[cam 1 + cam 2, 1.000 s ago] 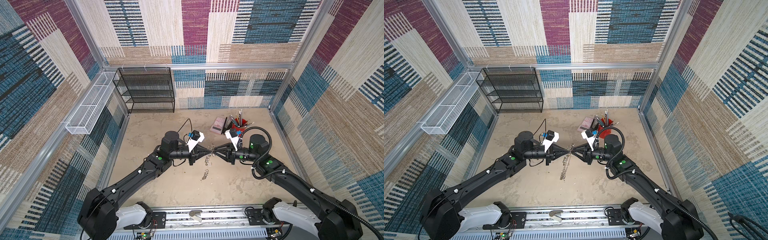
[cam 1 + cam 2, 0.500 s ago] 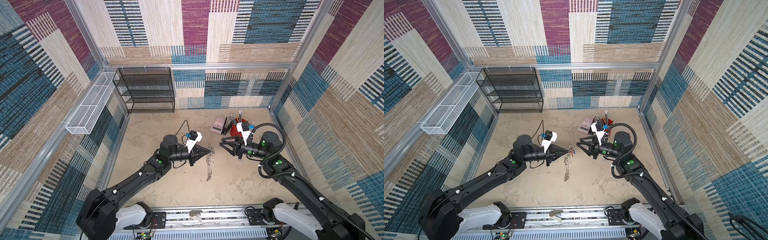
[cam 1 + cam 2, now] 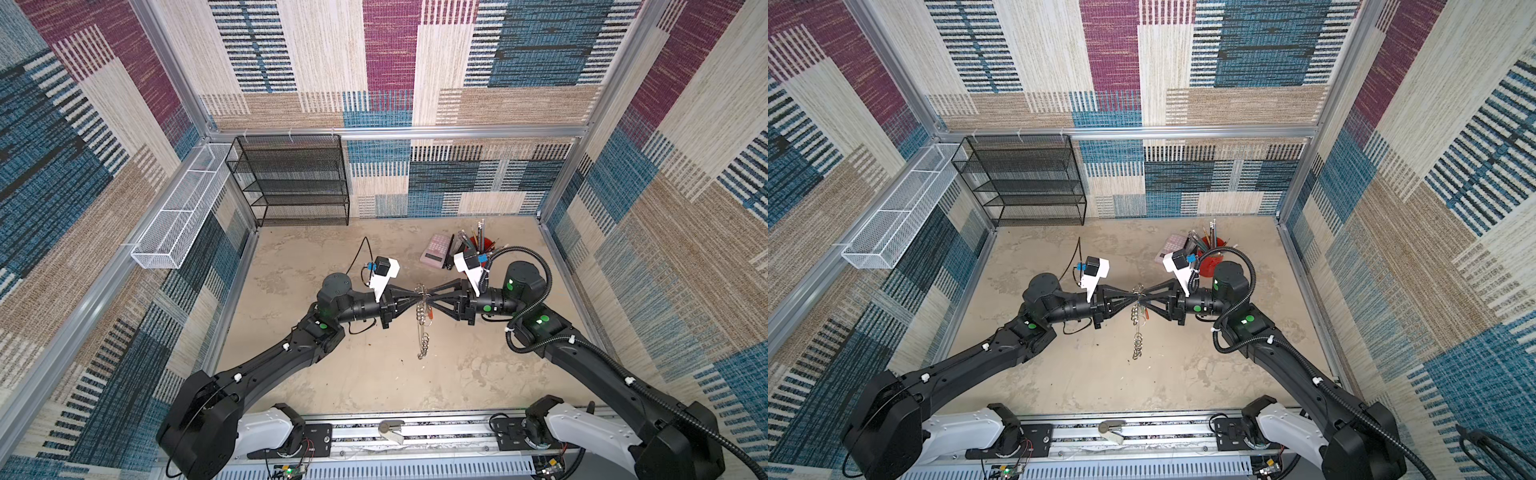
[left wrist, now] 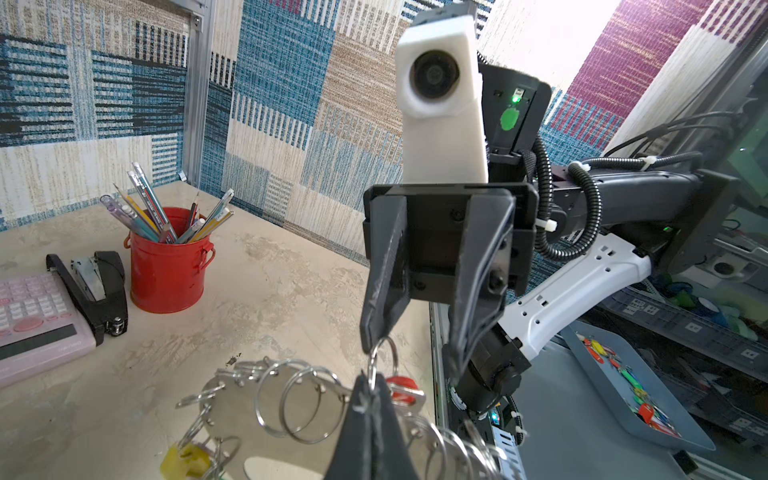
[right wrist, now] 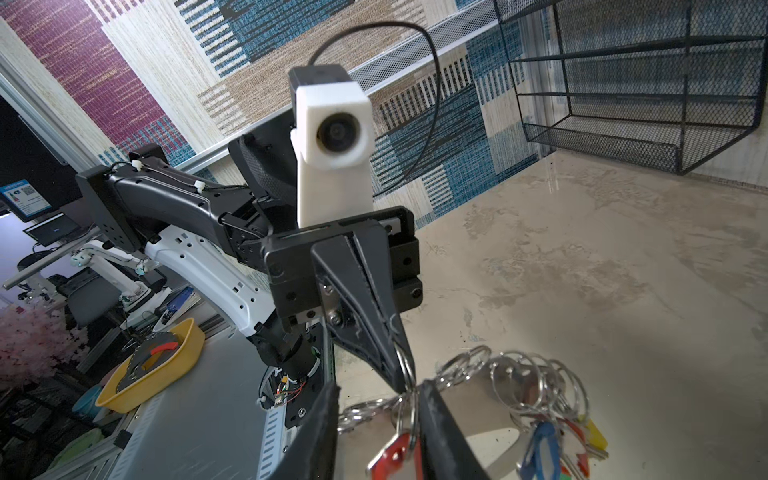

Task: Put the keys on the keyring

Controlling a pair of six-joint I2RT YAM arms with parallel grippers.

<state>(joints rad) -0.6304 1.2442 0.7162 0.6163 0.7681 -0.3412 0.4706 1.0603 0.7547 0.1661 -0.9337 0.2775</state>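
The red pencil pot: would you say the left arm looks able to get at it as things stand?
Probably not. The left gripper is shut on the keyring, and the right gripper with its wrist stands between it and the red pencil pot.

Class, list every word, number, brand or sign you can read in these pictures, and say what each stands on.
Nothing reads clearly.
Pink calculator: small print beside its dark strip, blurred.
Pencils in the red bucket: barrel print, too small.
Blue sign outside the cell: square code and lines, too small.
Grey crate labels: too small.
Blue key tag: no writing shows.
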